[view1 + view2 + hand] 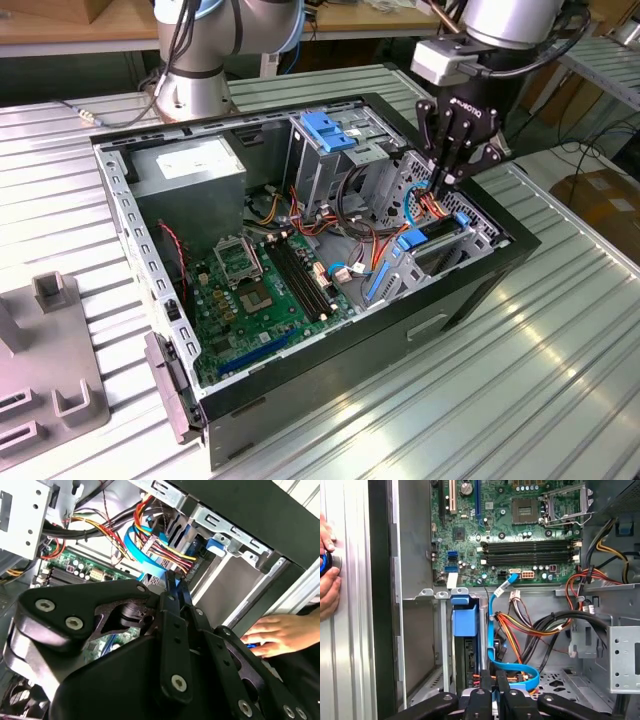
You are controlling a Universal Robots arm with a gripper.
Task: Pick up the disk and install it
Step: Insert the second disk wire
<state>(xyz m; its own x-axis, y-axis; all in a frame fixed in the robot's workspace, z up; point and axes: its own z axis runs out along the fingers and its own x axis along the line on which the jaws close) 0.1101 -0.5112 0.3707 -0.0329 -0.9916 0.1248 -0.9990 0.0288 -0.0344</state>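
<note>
Gripper (447,178): black, fingers drawn together with no visible gap, holding nothing that can be made out; lowered into the open computer case (470,290) above the drive bay, its tips among the red, orange and yellow power wires (512,630) and just beside the thin blue data cable (495,630).

Disk (432,242): dark body with blue carrier bracket, seated on edge in the metal drive bay (460,250) at the case's corner on the exterior view's right, directly below the gripper.

Motherboard (270,290): green, on the case floor, near the bay.

Person's hand (277,635): resting outside the case wall.
</note>
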